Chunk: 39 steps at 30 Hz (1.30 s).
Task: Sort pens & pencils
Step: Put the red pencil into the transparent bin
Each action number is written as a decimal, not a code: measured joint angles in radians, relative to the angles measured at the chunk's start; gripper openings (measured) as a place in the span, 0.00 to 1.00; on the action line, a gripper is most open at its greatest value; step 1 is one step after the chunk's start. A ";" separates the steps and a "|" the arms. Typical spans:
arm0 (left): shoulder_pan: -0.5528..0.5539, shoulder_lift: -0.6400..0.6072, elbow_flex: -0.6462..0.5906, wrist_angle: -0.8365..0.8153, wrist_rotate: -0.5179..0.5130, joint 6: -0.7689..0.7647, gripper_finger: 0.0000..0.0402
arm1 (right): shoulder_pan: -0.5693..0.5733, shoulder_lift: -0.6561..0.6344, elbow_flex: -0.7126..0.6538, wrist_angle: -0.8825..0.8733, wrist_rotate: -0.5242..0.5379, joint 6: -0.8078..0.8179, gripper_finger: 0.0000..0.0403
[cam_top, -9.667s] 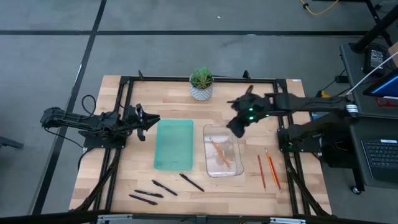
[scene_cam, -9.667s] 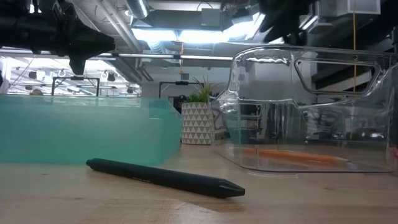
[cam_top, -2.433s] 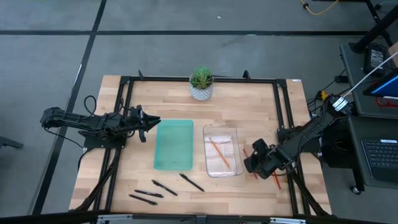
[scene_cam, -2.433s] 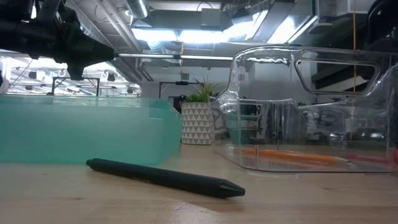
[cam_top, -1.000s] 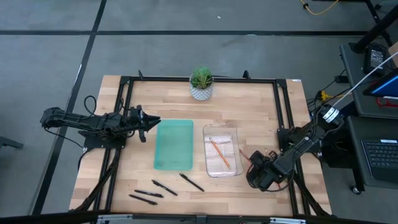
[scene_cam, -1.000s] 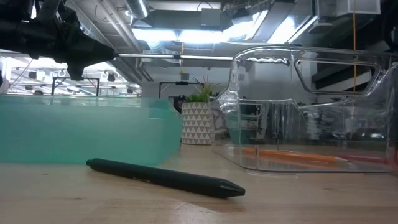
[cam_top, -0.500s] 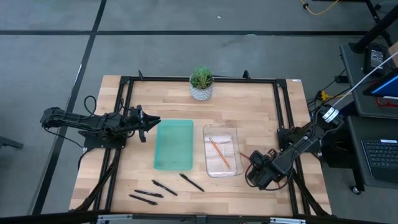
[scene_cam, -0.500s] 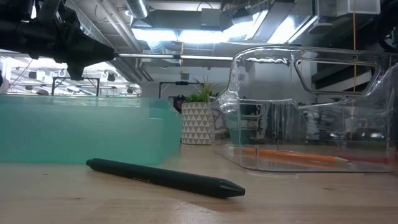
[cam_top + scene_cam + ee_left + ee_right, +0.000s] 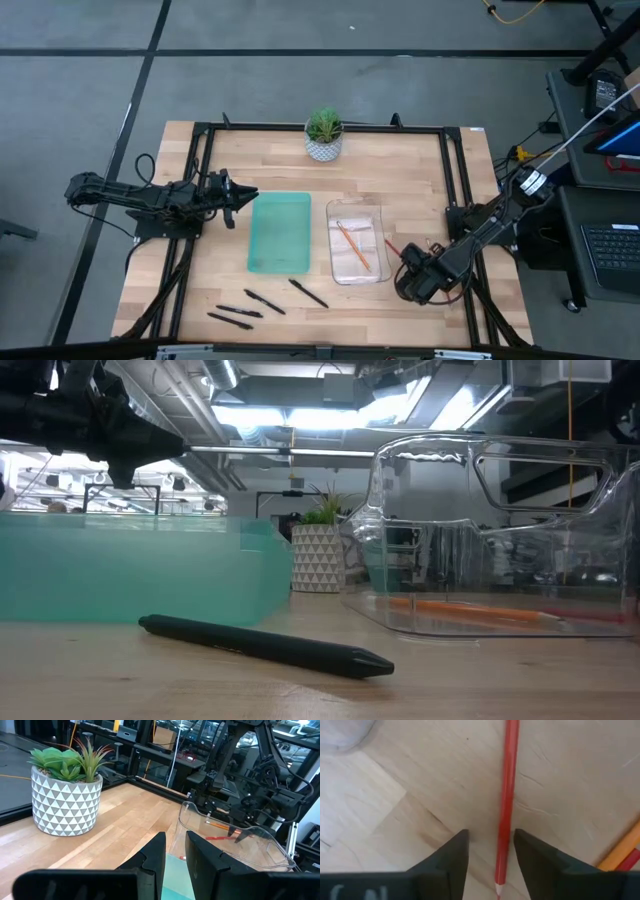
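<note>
Your left gripper (image 9: 247, 194) hangs above the table's left side, just beside the far left corner of the shallow teal plastic tray (image 9: 279, 232); its two dark fingers (image 9: 156, 854) stand close together with only a narrow gap, and nothing sits between them. Toward the front edge, below that tray, you have the four short black pens (image 9: 266, 302) lying loose on the light wooden table (image 9: 400, 165), well apart from either arm; in the low view the nearest one lies in front of the tray. At the far edge, in the middle, stands a small green plant in a white pot with a triangle pattern (image 9: 323, 135). Next to the teal tray sits the clear plastic bin (image 9: 357, 242), and one orange pencil (image 9: 352, 245) lies inside it. Just right of the bin, your right gripper (image 9: 412, 273) is down close to the tabletop. Its wrist view shows the fingers (image 9: 448, 856) set moderately apart and straddling a red pencil (image 9: 505, 805) that lies flat on the wood; whether they touch it you cannot tell. Another orange pencil (image 9: 621, 852) lies close beside.
</note>
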 joint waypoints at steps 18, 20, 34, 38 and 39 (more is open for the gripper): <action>0.000 0.000 0.000 0.000 0.000 0.002 0.17 | 0.000 -0.001 -0.013 0.015 -0.002 0.003 0.04; 0.000 0.000 0.000 0.000 0.000 0.002 0.17 | 0.000 -0.001 -0.013 0.014 -0.002 0.011 0.04; 0.000 0.000 0.000 0.000 0.000 0.003 0.17 | 0.000 -0.025 0.016 -0.065 0.029 0.056 0.03; 0.000 0.000 0.000 0.000 0.000 0.003 0.17 | 0.000 -0.046 0.016 -0.095 0.038 0.076 0.00; 0.000 0.000 0.000 0.000 0.000 0.003 0.17 | 0.000 -0.052 0.015 -0.109 0.038 0.090 0.00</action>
